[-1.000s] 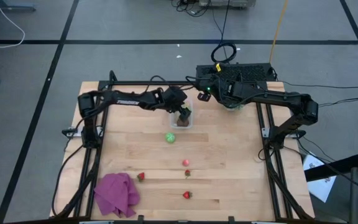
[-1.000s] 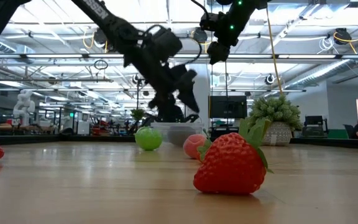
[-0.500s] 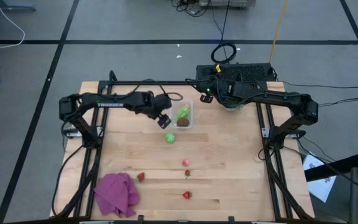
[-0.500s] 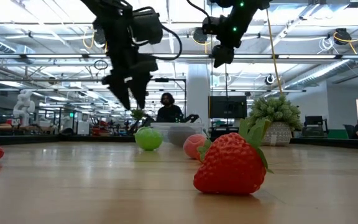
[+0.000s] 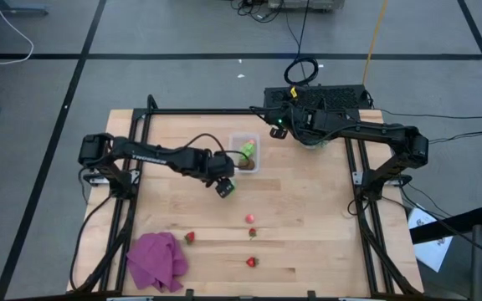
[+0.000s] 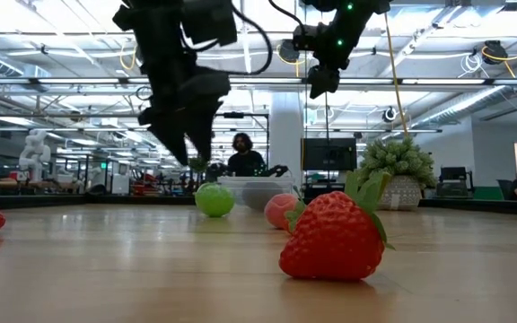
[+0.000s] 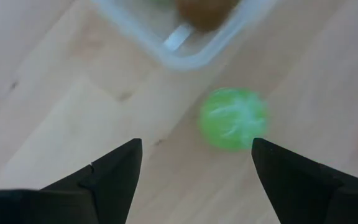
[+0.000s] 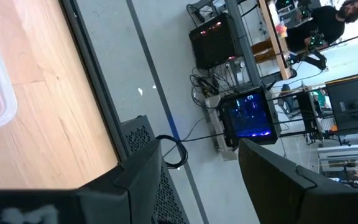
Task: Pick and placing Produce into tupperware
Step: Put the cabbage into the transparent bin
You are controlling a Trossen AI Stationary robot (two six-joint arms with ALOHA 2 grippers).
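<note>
My left gripper (image 5: 223, 184) hovers open over the round light green piece (image 7: 233, 118), which rests on the table just near of the clear tupperware (image 5: 245, 154). In the left wrist view its fingers stand apart, and the green ball lies ahead between them, untouched. The low view shows the gripper (image 6: 185, 135) above the table, the ball (image 6: 214, 199) below it. The tupperware holds a light green piece (image 5: 247, 151) and the brown kiwi (image 5: 247, 165). Several strawberries (image 5: 252, 233) lie toward the near edge. My right gripper (image 5: 279, 127) waits open at the far edge.
A purple cloth (image 5: 156, 261) lies at the near left corner. The spiky plant (image 6: 398, 166) stands at the far right by the right arm. A pale pink piece (image 5: 249, 218) sits among the strawberries. Bare wood lies right of the tupperware.
My left gripper has drawn back out of the tupperware toward the table's left, leaving a light green piece inside next to the kiwi. It then moved toward the near edge and now hangs over the green ball. The right arm kept still.
</note>
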